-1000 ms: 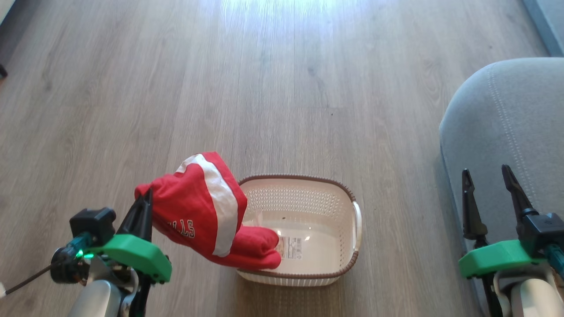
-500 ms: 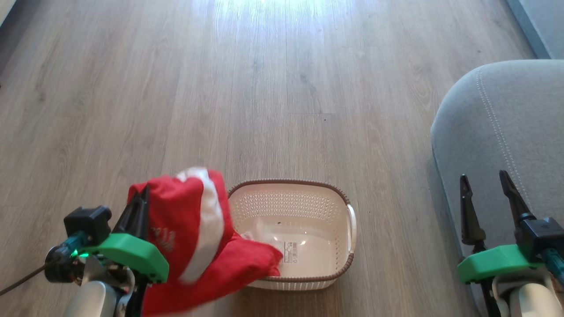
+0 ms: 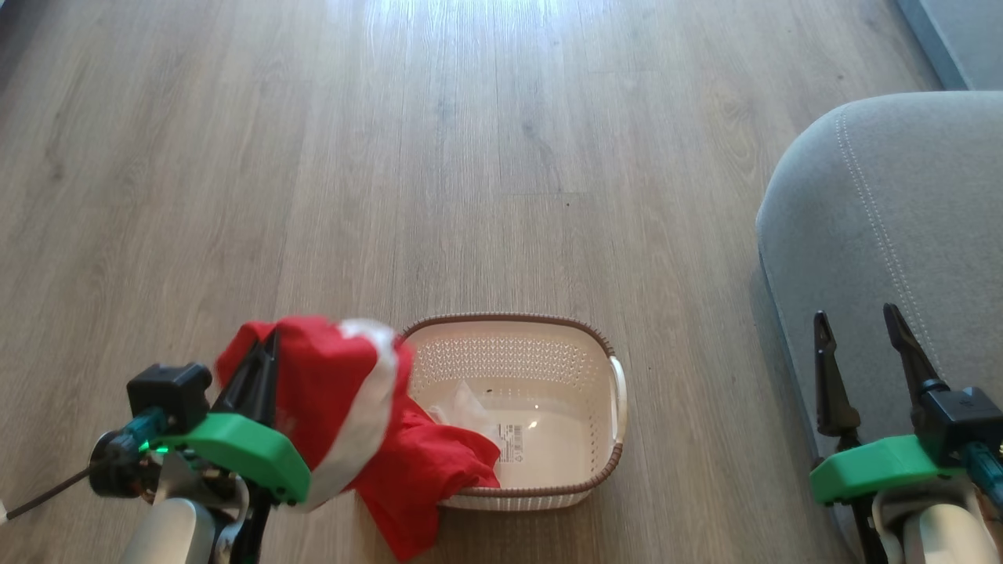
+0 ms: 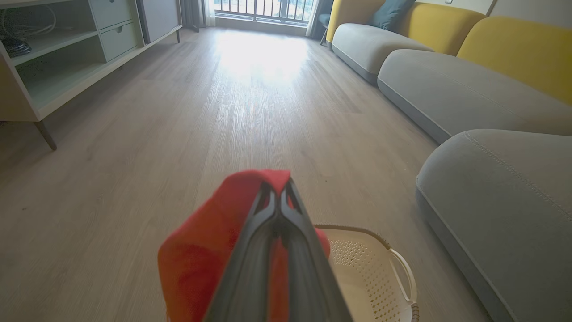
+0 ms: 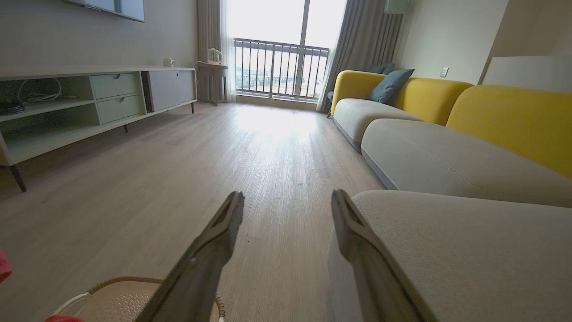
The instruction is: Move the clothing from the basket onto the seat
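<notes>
The left hand has its fingers pressed together on the red clothing. The garment bunches at the fingertips and hangs down and to that hand's right. Its long run slants towards the basket, and its lower fold lies across the near left rim, with a tail hanging outside above the floor. A thin whitish piece lies inside the basket, just right of the red fold.

Further right, the right hand is empty with its fingers spread apart, just at the edge of the seat.

So the seat lies well off to the left hand's right, beyond both the basket and the other hand. The carrying hand is the farther of the two. The coming move looks like a short shift further over the basket — probably with the fingers then opening to let the garment drop.
</notes>
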Tool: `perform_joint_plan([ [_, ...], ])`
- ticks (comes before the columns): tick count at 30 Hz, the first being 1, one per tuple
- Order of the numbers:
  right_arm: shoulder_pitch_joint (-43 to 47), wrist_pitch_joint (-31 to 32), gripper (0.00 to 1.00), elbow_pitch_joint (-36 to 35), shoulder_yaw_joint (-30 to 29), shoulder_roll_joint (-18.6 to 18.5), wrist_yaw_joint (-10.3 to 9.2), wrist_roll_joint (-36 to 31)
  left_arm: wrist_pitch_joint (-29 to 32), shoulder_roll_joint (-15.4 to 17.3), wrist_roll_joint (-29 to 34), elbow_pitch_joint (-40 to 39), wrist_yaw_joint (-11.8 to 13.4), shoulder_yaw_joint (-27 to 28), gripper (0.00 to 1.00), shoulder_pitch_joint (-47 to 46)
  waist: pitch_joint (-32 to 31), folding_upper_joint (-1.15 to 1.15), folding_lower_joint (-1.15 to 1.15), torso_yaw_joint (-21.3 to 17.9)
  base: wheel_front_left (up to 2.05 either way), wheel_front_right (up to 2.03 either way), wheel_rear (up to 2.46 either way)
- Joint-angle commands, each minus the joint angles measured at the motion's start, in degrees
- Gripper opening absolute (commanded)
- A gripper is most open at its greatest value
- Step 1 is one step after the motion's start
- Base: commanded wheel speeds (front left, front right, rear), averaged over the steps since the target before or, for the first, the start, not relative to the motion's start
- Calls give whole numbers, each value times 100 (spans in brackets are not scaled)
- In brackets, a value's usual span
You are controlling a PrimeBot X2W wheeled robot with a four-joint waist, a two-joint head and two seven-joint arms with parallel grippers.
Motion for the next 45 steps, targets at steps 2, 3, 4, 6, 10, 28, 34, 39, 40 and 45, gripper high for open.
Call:
perform_joint_plan([
  [2,-155,-38,100,-151,159,-68,-1,37,-9,152,-7,-266,49,194,0,-343,2,0,1,-16,0,0,0],
  [3,-159,-38,100,-149,157,-67,-1,35,-6,157,-8,-271,51,191,0,-349,1,0,1,-23,0,0,0],
  [4,-163,-38,100,-149,155,-67,-1,33,-3,161,-8,-275,54,187,0,-354,-2,0,1,-30,0,0,0],
  [6,-171,-38,100,-149,149,-66,-1,29,5,169,-11,-285,58,178,0,-363,-5,0,1,-41,0,0,0],
  [10,-179,-38,100,-145,143,-64,-1,20,16,179,-19,-298,65,157,0,-371,-14,0,1,-55,0,0,0],
  [28,-262,-38,100,-89,454,-124,-1,-38,23,219,-26,-322,92,59,0,-429,-29,0,1,-83,0,0,0],
  [34,-538,-38,100,9,1668,-369,-1,200,107,174,-12,-533,58,-105,0,-461,-56,0,1,-122,0,0,0],
  [39,-917,-38,100,60,2879,-517,-1,413,264,116,-2,-806,16,-302,0,-497,-62,0,1,-135,0,0,0],
  [40,-1003,-38,100,77,3108,-541,-1,462,297,98,-5,-863,2,-347,0,-509,-63,0,1,-130,0,0,0],
  [45,-1455,-38,100,165,4053,-628,-1,708,500,27,27,-1108,-90,-646,0,-540,-65,0,1,-87,0,0,0],
])
